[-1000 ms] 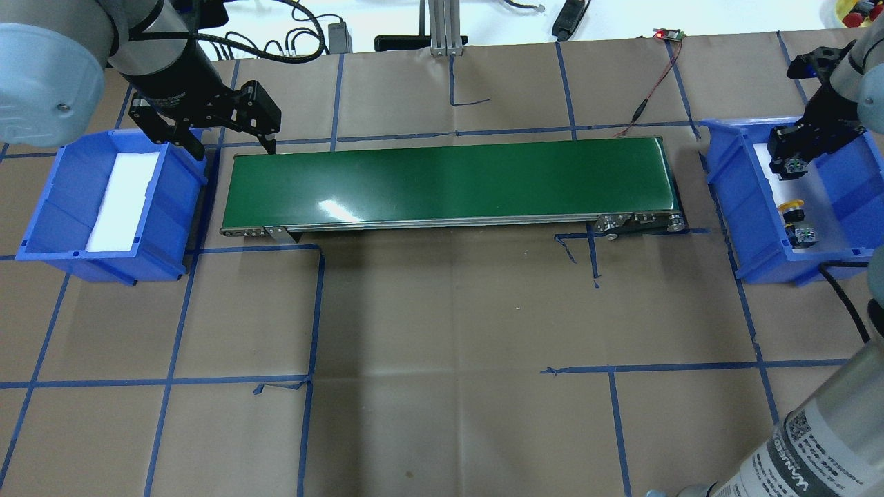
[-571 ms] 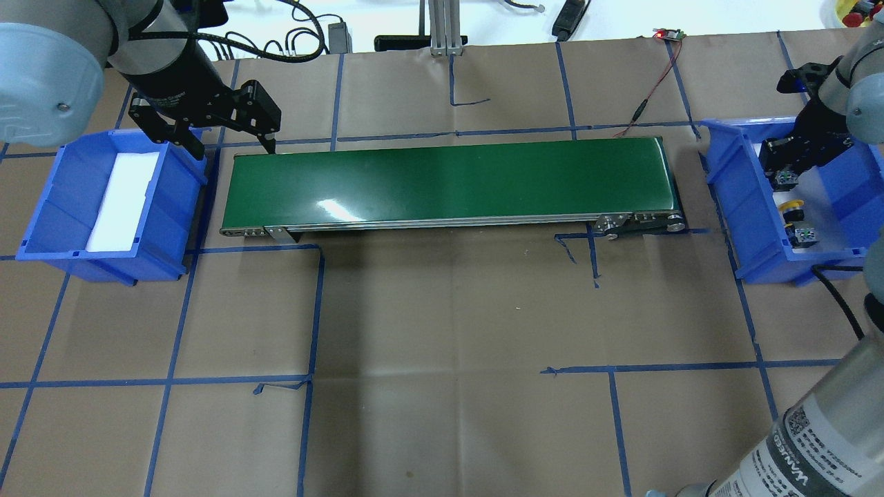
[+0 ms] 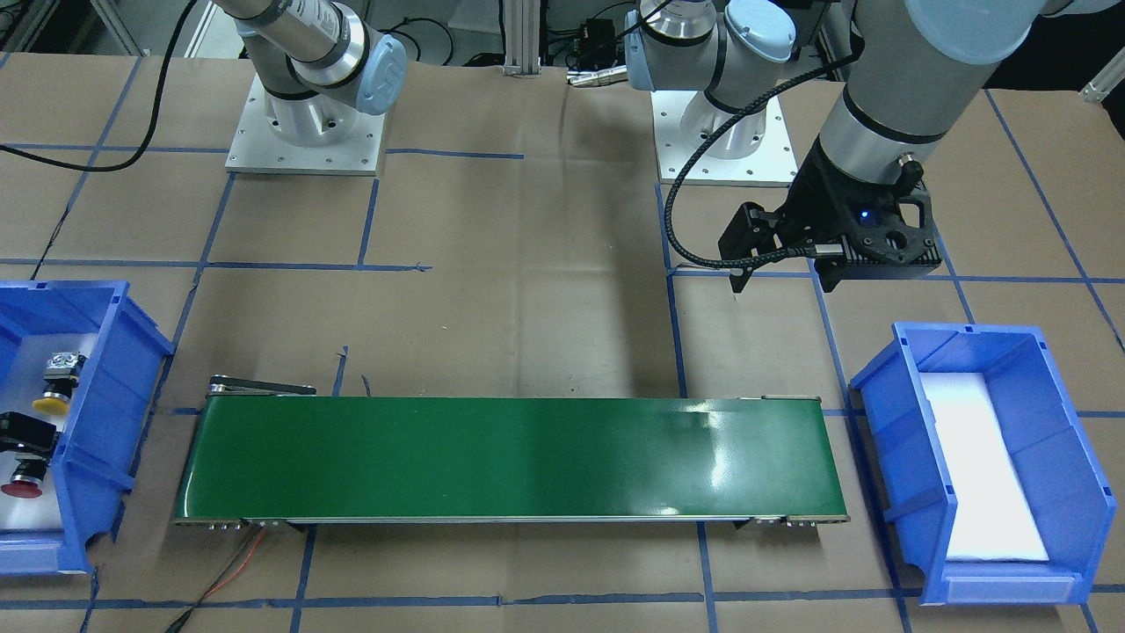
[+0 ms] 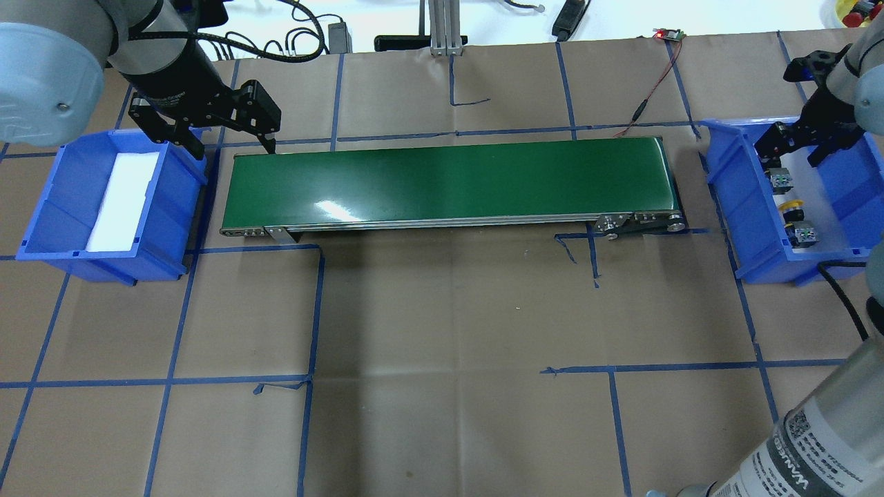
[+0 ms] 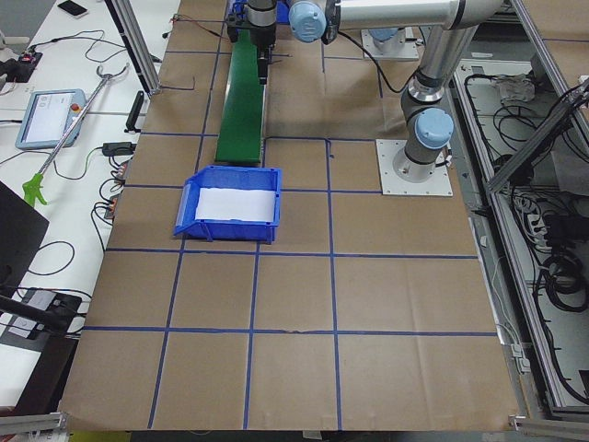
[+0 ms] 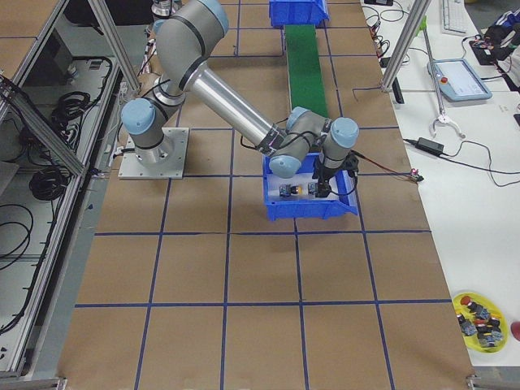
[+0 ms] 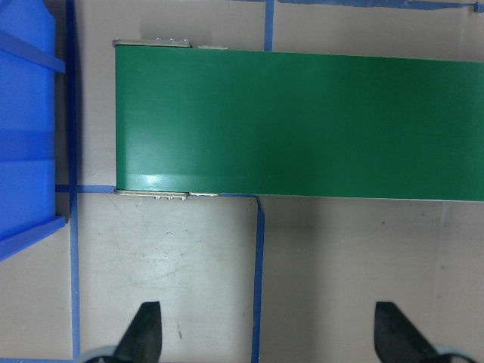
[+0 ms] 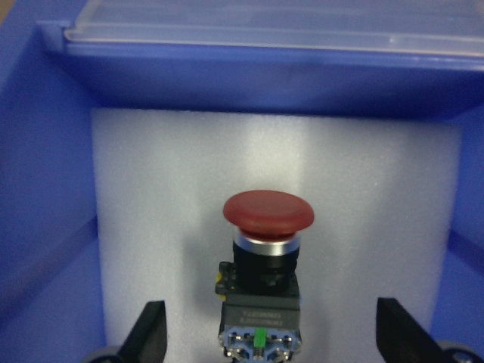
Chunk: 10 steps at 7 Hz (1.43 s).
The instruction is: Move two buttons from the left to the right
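Observation:
The red button lies on the white foam in the right blue bin; its grey block shows in the overhead view and its cap in the front view. The yellow button lies beside it in the same bin and also shows in the front view. My right gripper is open above the red button, with its fingers wide apart and clear of it. My left gripper is open and empty over the paper by the conveyor's left end, and it also shows in the left wrist view.
A green conveyor belt runs between the two bins. The left blue bin holds only a white foam pad. Blue tape lines cross the brown paper on the table. Cables and a small circuit board lie at the far edge.
My right gripper lowered the red button into the right bin, opened and let it go, then drew back a little. The left arm has not moved.

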### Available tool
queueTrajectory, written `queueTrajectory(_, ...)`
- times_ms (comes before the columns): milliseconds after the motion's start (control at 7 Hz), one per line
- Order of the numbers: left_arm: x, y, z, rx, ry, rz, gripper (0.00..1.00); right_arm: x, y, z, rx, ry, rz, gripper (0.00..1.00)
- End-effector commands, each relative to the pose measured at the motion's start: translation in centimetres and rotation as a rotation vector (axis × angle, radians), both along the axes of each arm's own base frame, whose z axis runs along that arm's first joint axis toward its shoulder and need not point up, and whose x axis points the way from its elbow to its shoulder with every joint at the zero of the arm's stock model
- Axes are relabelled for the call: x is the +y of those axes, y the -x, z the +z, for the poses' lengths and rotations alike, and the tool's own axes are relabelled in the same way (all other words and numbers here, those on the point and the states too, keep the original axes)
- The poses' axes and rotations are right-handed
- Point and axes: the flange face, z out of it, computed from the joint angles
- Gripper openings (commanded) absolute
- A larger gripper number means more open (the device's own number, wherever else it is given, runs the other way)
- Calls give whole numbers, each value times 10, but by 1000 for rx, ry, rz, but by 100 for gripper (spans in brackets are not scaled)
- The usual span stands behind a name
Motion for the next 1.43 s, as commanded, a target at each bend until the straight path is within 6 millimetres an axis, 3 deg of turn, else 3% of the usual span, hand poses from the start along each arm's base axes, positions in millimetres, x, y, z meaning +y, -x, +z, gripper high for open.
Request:
queueTrajectory(0,0,0,0,0,0,1,100,5,-9,86,7,27,6,99)
queueTrajectory(143,0,0,-1,0,-1,0,100,15,-25,135,26,70,23,100)
queueTrajectory(286,0,0,0,0,0,1,100,26,-55,181,43,140,52,100)
queueTrajectory(429,0,0,-1,2,-1,1,100,31,-112,211,-34,216,123,100)
queueTrajectory(571,0,0,-1,0,-2,1,100,52,-148,236,-60,197,138,100)
queueTrajectory(714,-1,0,-2,0,-3,1,100,82,-195,254,-104,113,25,100)
queueTrajectory(1000,-1,0,-2,0,-5,3,100,124,-293,268,-107,46,-126,100)
queueTrajectory(1143,-1,0,-2,0,-3,3,100,152,-330,271,-106,46,-110,100)
queueTrajectory(1286,-1,0,-2,0,-3,3,100,172,-337,257,-112,41,-128,100)
